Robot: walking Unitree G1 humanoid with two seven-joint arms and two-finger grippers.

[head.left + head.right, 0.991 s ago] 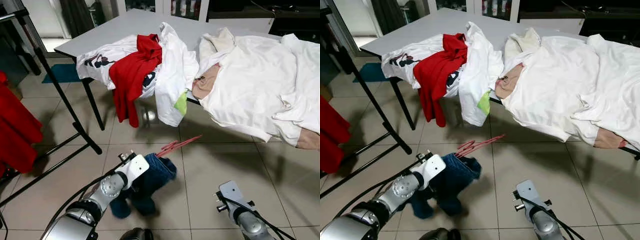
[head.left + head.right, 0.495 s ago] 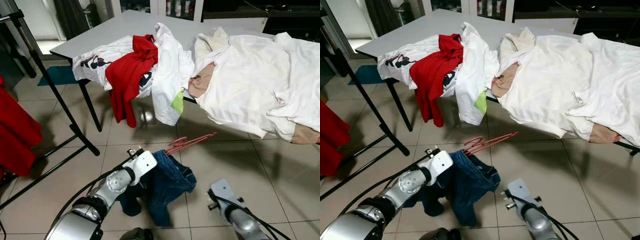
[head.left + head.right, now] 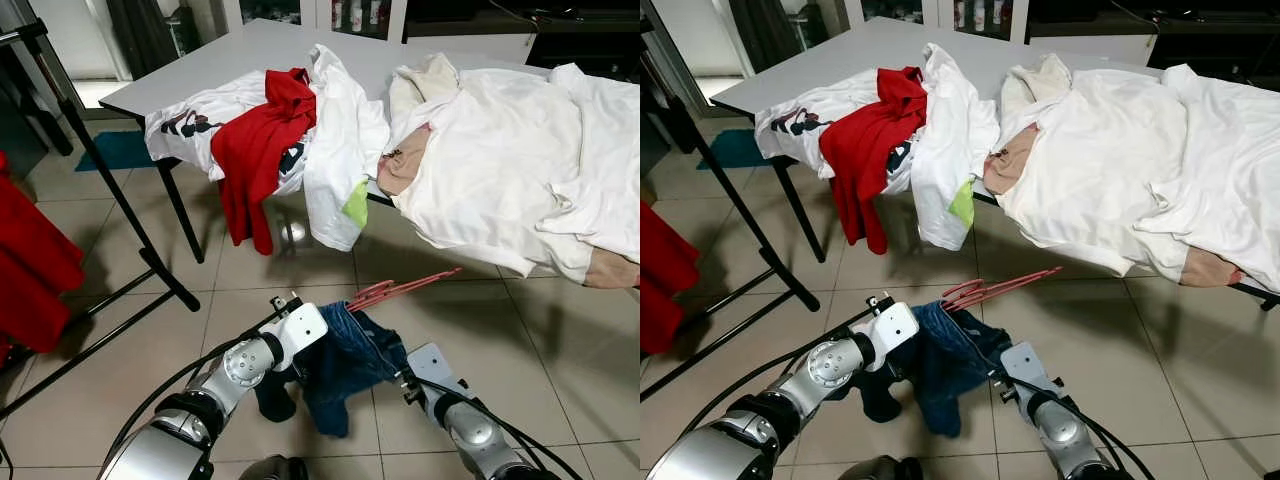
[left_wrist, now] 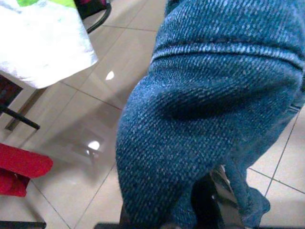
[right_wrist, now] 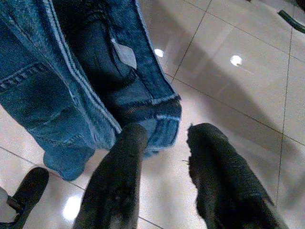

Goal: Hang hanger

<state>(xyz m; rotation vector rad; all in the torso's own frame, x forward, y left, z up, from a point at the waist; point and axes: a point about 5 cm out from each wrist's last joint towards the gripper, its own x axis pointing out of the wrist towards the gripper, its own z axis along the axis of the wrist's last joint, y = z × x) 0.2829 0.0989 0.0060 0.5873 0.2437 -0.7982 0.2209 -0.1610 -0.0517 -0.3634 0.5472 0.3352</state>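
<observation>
The hanger (image 3: 400, 290) sticks out above the jeans (image 3: 345, 360) I carry in my left hand (image 3: 300, 335), its grip hidden by denim. My right hand (image 5: 162, 176) is open beside the hem, empty. I should pinch that hem to steady the load before turning to the rack (image 3: 110, 180), well left of the worktop (image 3: 250, 50).

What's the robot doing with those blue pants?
The robot holds a pair of blue jeans up over the tiled floor with its left tool. A pink hanger pokes out of the jeans at the top. The right tool is open beside the jeans' waistband, not gripping it. In front, a grey table is piled with white and red clothes, and a black clothes rack stands to the robot's left.
</observation>
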